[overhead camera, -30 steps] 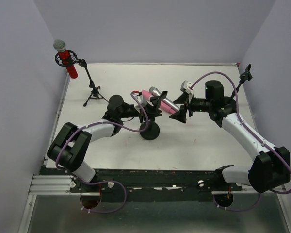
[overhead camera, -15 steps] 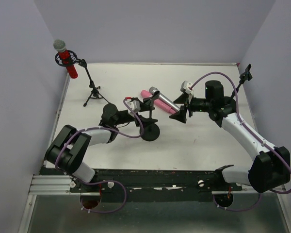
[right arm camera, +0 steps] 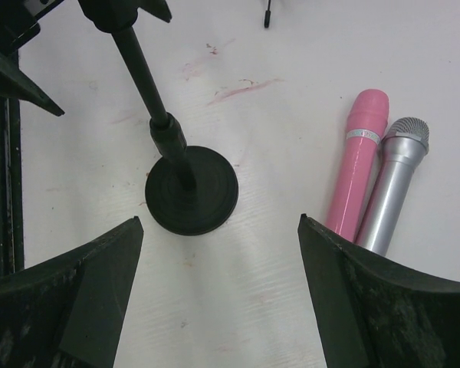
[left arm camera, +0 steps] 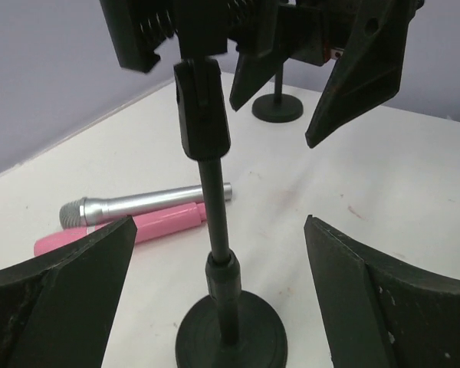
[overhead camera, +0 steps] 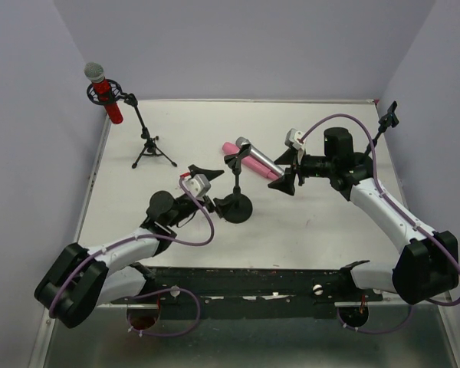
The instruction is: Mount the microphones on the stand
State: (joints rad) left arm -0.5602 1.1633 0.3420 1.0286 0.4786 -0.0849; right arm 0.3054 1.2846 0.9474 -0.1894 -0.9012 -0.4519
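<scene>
white tabletop (overhead camera: 314, 230) under pale lilac walls carries everything. the glittery red microphone (overhead camera: 106, 96) sits clipped in the tripod stand (overhead camera: 149, 149) at the far left corner, tilted, silver mesh head uppermost. the pink microphone (right arm camera: 356, 161) and silver-grey microphone (right arm camera: 395, 184) lie flat and touching, long axes parallel, heads toward the far left, tails toward the right gripper (right arm camera: 219, 222), which gapes wide, grasping nothing. the left gripper (left arm camera: 218, 226) is likewise released, facing the pole of the round-base stand (overhead camera: 236, 207).
</scene>
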